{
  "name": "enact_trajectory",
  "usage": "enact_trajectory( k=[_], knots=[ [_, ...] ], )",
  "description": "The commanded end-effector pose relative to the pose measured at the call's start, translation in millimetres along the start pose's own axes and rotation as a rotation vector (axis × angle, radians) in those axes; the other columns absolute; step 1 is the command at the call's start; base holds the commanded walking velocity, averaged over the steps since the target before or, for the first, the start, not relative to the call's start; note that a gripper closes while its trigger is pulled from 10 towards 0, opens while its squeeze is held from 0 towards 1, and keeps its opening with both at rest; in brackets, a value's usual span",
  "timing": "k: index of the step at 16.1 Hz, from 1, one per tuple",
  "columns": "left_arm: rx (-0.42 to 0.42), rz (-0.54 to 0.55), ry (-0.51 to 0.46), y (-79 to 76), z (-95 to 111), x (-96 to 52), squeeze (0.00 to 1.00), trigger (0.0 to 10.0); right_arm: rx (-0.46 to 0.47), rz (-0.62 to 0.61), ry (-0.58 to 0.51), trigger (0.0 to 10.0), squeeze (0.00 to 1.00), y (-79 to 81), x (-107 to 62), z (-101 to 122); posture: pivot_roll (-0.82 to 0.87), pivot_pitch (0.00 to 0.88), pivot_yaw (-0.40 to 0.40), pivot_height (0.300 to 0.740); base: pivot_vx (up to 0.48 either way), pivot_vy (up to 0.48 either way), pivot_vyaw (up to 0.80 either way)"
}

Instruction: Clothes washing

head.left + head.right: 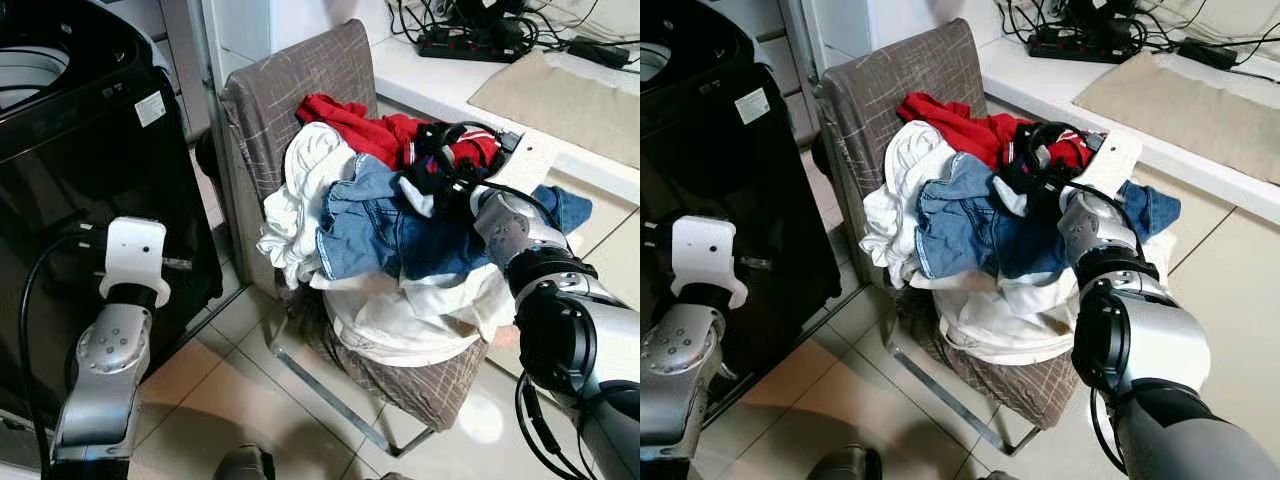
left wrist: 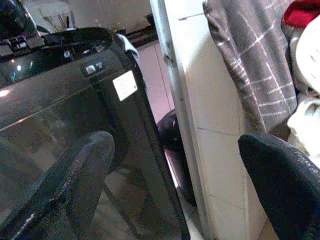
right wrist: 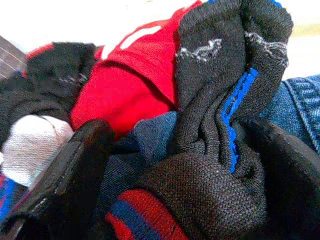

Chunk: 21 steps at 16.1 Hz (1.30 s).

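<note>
A heap of clothes lies on a brown checked chair (image 1: 300, 80): a red garment (image 1: 350, 125), blue denim (image 1: 380, 225), white pieces (image 1: 300, 200) and a black knit garment (image 3: 215, 125) with a blue stripe on top. My right gripper (image 3: 180, 175) is pushed into the top of the heap (image 1: 440, 165), open, with its fingers (image 3: 65, 170) on either side of the black knit fabric. The black washing machine (image 1: 60, 150) stands to the left of the chair. My left gripper (image 2: 180, 190) is held up in front of the machine, open and holding nothing.
A white ledge (image 1: 420, 75) behind the chair carries a power strip with cables (image 1: 470, 40) and a beige mat (image 1: 570, 100). The chair's metal frame (image 1: 320, 390) rests on the tiled floor. A narrow gap separates the machine from the chair.
</note>
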<state>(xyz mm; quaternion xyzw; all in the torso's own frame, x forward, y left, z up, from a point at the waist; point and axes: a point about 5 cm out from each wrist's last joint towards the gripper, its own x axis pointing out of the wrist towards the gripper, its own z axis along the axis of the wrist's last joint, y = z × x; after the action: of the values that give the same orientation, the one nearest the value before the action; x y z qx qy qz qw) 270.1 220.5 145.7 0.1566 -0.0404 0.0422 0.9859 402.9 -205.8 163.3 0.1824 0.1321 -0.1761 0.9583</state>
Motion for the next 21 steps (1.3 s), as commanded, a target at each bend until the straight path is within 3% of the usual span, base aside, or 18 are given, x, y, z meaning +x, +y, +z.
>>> enact_trajectory(
  k=[1, 4, 5, 11, 13, 14, 18, 21],
  knots=[
    [0.002, -0.012, 0.003, -3.1, -1.0, 1.2, 0.0, 10.0, 0.027, -0.07, 0.095, 10.0, 0.0, -18.9, 0.7, -19.4, 0.11, 0.023, -0.056, 0.74, 0.0, 0.0, 0.0],
    [-0.002, -0.01, 0.006, -2.3, -2.6, 2.4, 0.0, 10.0, -0.015, -0.102, 0.115, 10.0, 0.0, -29.7, 0.4, -28.3, 0.1, 0.015, -0.055, 0.74, 0.0, 0.0, 0.0],
    [-0.005, -0.018, 0.006, -4.3, -2.6, 4.2, 0.0, 10.0, 0.0, -0.106, 0.156, 10.0, 1.0, -33.7, -0.6, -38.4, 0.1, 0.014, -0.053, 0.74, 0.0, 0.0, 0.0],
    [-0.019, -0.035, 0.01, -9.6, -2.1, 10.2, 0.0, 10.0, 0.044, -0.092, 0.186, 10.0, 1.0, -32.8, -1.6, -45.0, 0.08, 0.023, -0.045, 0.74, 0.0, 0.0, 0.0],
    [-0.023, -0.04, 0.008, -11.8, -1.6, 11.4, 0.0, 10.0, 0.017, -0.082, 0.186, 10.0, 1.0, -30.9, -1.7, -45.4, 0.08, 0.025, -0.045, 0.74, 0.0, 0.0, 0.0],
    [-0.023, -0.04, 0.008, -11.9, -1.6, 11.7, 0.0, 10.0, 0.025, -0.068, 0.182, 0.0, 0.0, -29.1, -1.6, -44.7, 0.08, 0.025, -0.045, 0.74, 0.0, 0.0, 0.0],
    [-0.02, -0.038, 0.013, -12.1, -3.0, 11.6, 0.0, 10.0, 0.043, -0.046, 0.157, 0.0, 0.0, -27.9, -1.1, -41.6, 0.08, 0.029, -0.046, 0.74, 0.0, 0.0, 0.0],
    [-0.024, -0.06, 0.026, -16.5, -5.1, 10.2, 0.0, 10.0, -0.036, -0.001, 0.093, 0.0, 0.0, -21.3, -1.0, -37.1, 0.08, 0.033, -0.045, 0.74, 0.0, 0.0, 0.0]
  ],
)
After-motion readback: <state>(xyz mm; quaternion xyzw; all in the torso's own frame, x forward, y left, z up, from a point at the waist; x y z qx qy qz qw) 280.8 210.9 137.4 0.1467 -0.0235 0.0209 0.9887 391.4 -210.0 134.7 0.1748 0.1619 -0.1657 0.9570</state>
